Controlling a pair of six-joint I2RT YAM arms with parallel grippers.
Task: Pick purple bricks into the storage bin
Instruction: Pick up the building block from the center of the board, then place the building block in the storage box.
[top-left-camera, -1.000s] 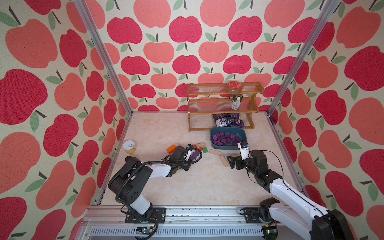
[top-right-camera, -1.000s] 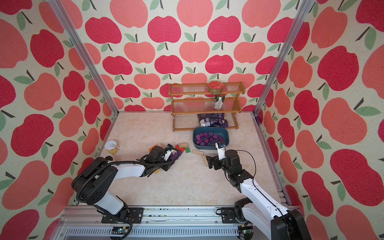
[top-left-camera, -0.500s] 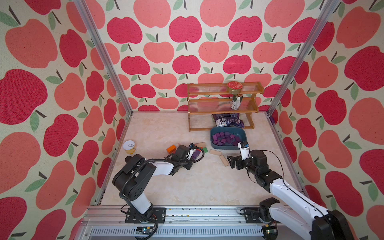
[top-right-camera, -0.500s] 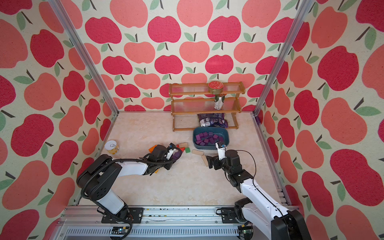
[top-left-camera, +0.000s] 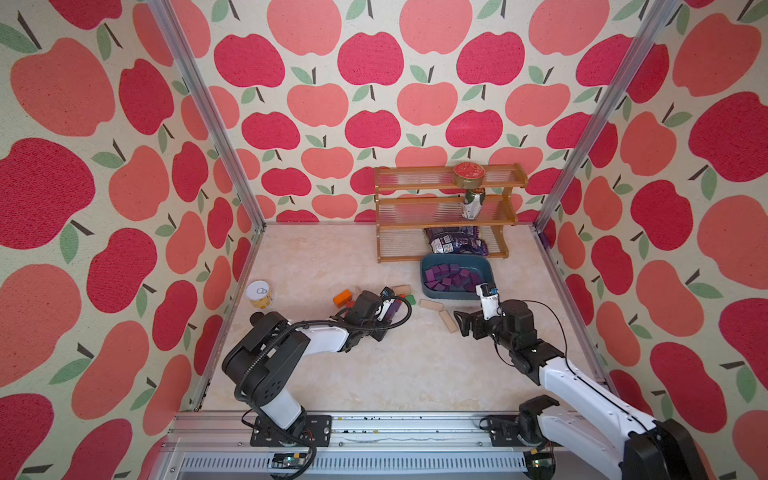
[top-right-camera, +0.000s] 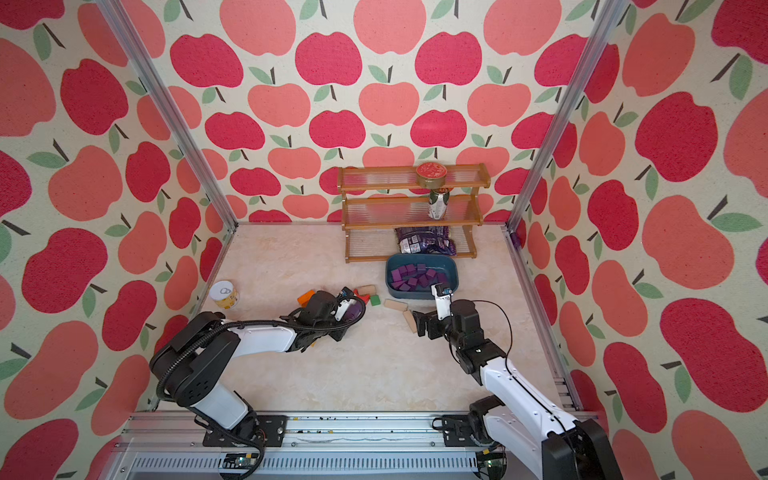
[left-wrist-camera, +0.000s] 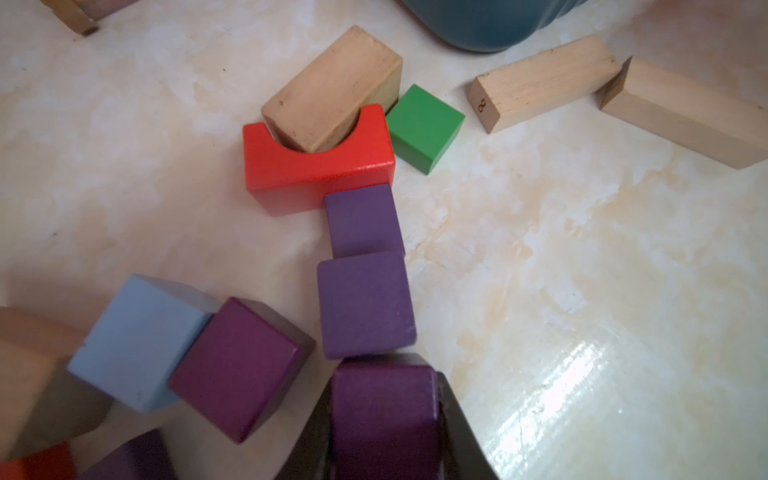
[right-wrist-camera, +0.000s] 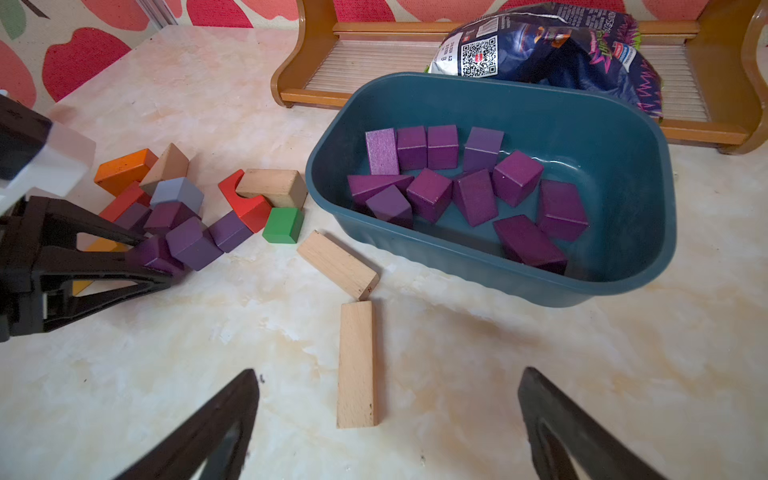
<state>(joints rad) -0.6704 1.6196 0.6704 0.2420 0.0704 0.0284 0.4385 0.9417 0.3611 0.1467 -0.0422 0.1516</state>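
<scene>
Since a second ago the left gripper (left-wrist-camera: 384, 380) has shut its jaws on one purple brick (left-wrist-camera: 384, 424), just beside a loose purple brick (left-wrist-camera: 365, 303) in the pile. Further right, the storage bin (right-wrist-camera: 490, 266) holds about a dozen purple bricks (right-wrist-camera: 430, 193). Right gripper (right-wrist-camera: 388, 374): jaws wide, empty, near the bin

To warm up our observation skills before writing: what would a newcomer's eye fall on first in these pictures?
The walls shout first, covered all round in big red and pink apples. Next comes the dark teal bin in front of the wooden rack, its floor scattered with purple blocks. Beside it, amid a jumble of coloured blocks, the left pincer is shut on one more purple block.
</scene>
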